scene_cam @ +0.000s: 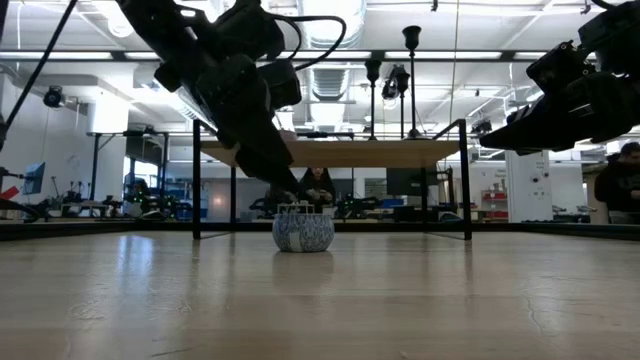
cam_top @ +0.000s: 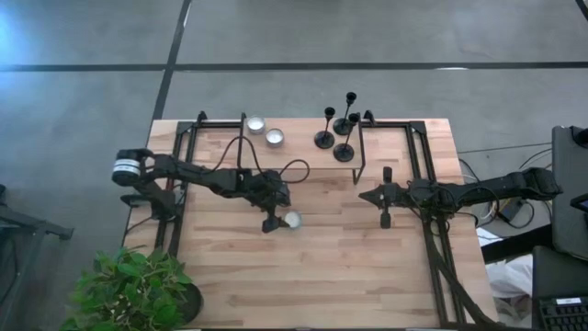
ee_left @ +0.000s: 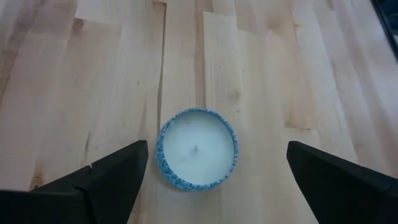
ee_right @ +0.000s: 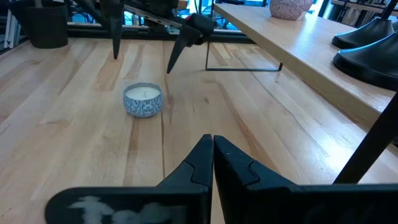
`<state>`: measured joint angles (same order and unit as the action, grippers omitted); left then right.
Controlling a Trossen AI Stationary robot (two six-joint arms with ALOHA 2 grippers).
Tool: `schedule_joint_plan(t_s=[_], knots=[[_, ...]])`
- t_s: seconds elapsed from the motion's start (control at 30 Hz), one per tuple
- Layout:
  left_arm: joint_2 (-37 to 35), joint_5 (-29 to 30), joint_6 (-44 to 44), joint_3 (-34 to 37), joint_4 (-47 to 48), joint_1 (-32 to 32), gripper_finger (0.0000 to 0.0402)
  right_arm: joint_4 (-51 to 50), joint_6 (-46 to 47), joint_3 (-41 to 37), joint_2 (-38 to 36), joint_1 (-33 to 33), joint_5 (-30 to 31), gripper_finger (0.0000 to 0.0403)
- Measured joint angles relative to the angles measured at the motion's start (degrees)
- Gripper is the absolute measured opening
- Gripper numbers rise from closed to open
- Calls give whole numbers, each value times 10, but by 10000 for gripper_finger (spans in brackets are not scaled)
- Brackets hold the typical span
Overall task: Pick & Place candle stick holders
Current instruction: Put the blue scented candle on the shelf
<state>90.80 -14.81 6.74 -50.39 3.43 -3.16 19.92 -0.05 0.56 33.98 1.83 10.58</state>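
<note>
Left gripper (cam_top: 278, 222) is hung over a blue candle tin (cam_top: 292, 220) on the desk (cam_top: 367, 267), jaws spread wide; right gripper (cam_top: 385, 219) is clenched on nothing.

Three small black metal candlestick holders (cam_top: 337, 131) with round bases, thin stems and top cups stand upright, clustered near the table's far edge.

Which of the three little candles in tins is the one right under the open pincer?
The blue-patterned candle alone mid-table, beneath the open left pincer and not held. The other two tins sit together on the raised shelf at the back.
</note>
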Motion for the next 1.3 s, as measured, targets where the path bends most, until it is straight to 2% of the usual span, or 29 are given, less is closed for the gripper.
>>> schedule_joint_plan(t_s=[0.2, 0.43, 1.0, 1.3], knots=[[23, 8, -4, -1, 0, 9, 389, 0, 0, 0, 0, 0, 0, 8], [53, 50, -20, -22, -2, 18, 388, 0, 0, 0, 0, 0, 0, 9], [133, 80, -63, -71, 16, 44, 388, 0, 0, 0, 0, 0, 0, 8], [139, 125, -89, -72, 22, 47, 388, 0, 0, 0, 0, 0, 0, 9]])
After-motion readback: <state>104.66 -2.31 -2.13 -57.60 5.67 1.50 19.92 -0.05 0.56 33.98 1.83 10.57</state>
